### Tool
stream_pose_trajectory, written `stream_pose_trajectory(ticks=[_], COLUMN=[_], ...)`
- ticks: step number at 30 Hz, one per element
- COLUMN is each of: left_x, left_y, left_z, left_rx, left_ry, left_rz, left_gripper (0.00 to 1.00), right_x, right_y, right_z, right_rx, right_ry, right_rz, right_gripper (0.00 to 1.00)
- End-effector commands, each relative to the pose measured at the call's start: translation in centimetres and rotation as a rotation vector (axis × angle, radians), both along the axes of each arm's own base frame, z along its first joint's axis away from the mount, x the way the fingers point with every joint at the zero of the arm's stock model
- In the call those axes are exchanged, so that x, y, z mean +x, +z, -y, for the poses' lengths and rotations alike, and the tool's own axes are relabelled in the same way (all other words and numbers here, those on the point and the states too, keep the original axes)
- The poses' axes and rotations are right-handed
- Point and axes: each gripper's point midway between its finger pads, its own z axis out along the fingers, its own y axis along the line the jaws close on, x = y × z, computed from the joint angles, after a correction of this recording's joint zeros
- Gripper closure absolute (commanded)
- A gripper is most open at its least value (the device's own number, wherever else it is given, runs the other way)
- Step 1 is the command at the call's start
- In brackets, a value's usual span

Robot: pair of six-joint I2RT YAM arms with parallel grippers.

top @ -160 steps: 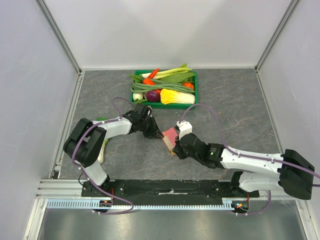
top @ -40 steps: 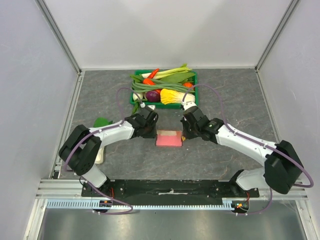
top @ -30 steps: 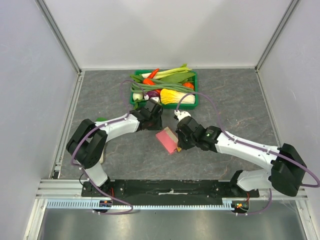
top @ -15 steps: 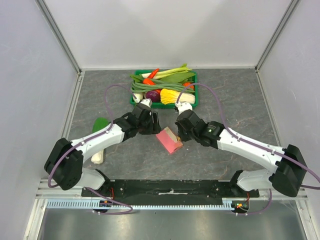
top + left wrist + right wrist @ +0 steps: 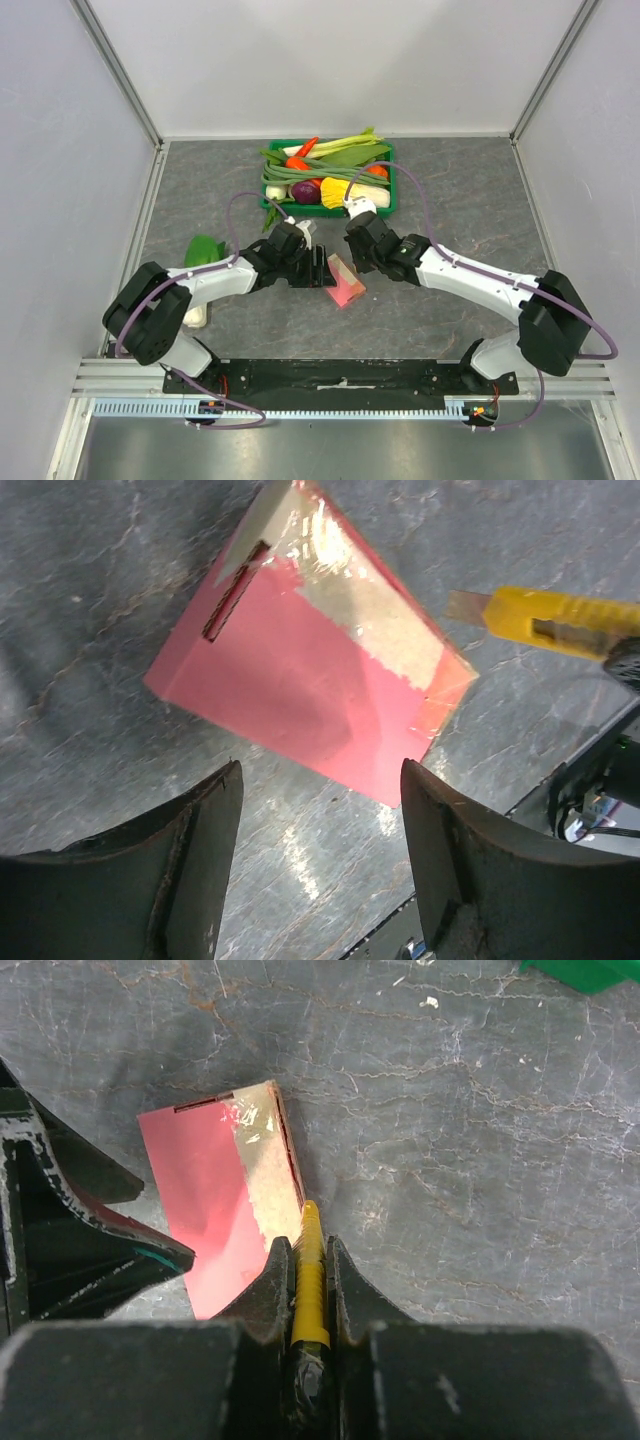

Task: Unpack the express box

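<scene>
We see the left claw (image 5: 320, 790) has just sprung wide and swung in. The express box (image 5: 300, 680) lies flat on the bench (image 5: 450, 1160) right ahead of its spread fingertips, ungripped. The right claw (image 5: 305, 1255) stays pinched on the yellow knife (image 5: 310, 1300), blade tip at the box's taped edge just beyond it. We reckon the left is setting up to steady the box for the cut.

express box (image 5: 300, 690): pink-red | knife (image 5: 560, 625): yellow | crate (image 5: 391, 170): green | table (image 5: 470, 200): grey, veined
</scene>
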Motion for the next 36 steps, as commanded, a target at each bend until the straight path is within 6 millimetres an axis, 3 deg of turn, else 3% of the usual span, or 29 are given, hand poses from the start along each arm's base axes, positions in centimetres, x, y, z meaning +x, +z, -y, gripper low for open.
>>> stream_pose_trajectory(ticks=[1, 6, 12, 19, 27, 36], left_x=[1.1, 1.4, 0.5, -0.2, -1.0, -1.5], left_y=[1.3, -0.3, -2.1, -3.8, -4.8, -5.2], left_z=[1.5, 0.7, 0.2, -0.7, -1.4, -2.9], left_rx=[-0.093, -0.046, -0.026, 0.013, 0.002, -0.001], left_ry=[0.007, 0.046, 0.05, 0.066, 0.087, 0.133], left_rz=[0.028, -0.012, -0.086, -0.126, -0.136, -0.155], left_gripper=[0.3, 0.38, 0.57, 0.81, 0.82, 0.89], right_x=[2.0, 2.4, 2.8, 2.0, 0.5, 0.2], right_y=[1.5, 0.2, -0.4, -0.4, 2.0, 4.8], right_z=[-0.7, -1.3, -1.4, -1.9, -2.7, -3.0], right_rx=[0.03, 0.068, 0.091, 0.149, 0.256, 0.335], right_ry=[-0.013, 0.005, 0.011, 0.051, 0.084, 0.085], right_rz=[0.072, 0.043, 0.019, -0.03, -0.042, -0.01], right_gripper=[1.0, 1.0, 1.0, 1.0, 1.0, 1.0])
